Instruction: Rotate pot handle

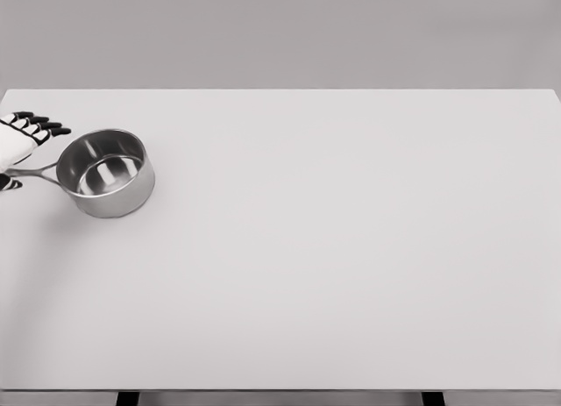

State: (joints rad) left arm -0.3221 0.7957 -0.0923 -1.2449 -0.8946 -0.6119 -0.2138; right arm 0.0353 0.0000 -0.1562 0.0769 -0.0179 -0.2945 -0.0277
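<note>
White tabletop (351, 266) fills most of the view; plain grey wall behind, two dark leg tops at the bottom edge.

Pot (107, 173): small steel saucepan, polished, upright, mouth open, inside bare with a bright reflection on the bottom. Sits at the table's far left, towards the back. Thin handle (31, 171) runs out from the pot's left side towards the picture's left edge, roughly level.

Surroundings: nothing else lies near the pot; open table to its right and front.

Left hand (22, 136): white with black finger segments, enters at the left edge, just above the handle. Fingers (46, 125) extended and slightly apart, tips pointing right towards the pot's rim, close to it but apart. A dark part of the hand shows below the handle at the edge. Cannot tell whether the hand touches the handle; no grasp visible.
</note>
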